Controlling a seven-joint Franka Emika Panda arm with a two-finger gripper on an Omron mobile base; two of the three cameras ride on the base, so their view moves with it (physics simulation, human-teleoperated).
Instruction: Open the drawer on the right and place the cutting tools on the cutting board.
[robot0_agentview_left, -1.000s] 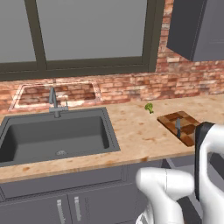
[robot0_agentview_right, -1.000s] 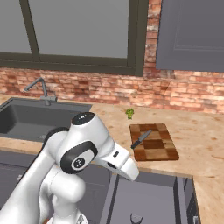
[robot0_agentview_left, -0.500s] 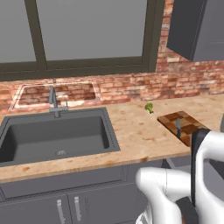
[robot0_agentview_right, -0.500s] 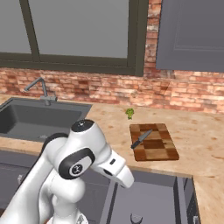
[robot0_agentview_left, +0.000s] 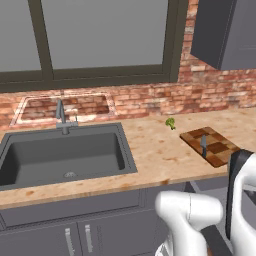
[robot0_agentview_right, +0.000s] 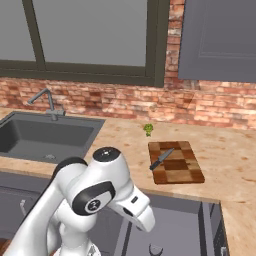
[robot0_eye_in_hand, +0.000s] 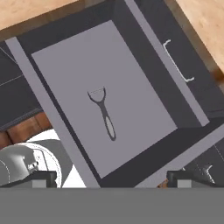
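Progress stands at roughly the halfway mark, judging by how things lie. The drawer (robot0_eye_in_hand: 109, 92) on the right is pulled open, its plain grey box showing from above in the hand view, with a small silver bar handle (robot0_eye_in_hand: 177, 61) on the neighbouring cabinet at the upper right of that view. One cutting tool, a dark knife (robot0_agentview_right: 161, 159), lies slantwise on the cutting board (robot0_agentview_right: 176, 161), which sits on the worktop (robot0_agentview_right: 227, 160) to the right of the sink (robot0_agentview_left: 60, 155), with a small green broccoli floret (robot0_agentview_right: 148, 129) just beside its far left corner. A second tool, a slim grey peeler (robot0_eye_in_hand: 104, 113) with a Y-shaped head, lies alone near the middle of the drawer floor, apart from every wall, its head toward the top of the hand view. The claw (robot0_eye_in_hand: 109, 177) hangs above the open drawer with its fingers spread wide and nothing between them; their dark tips (robot0_eye_in_hand: 39, 177) rise at the bottom of the hand view. What seems left is to come down over the peeler's handle, close on it, lift it and set it on the board beside the knife.
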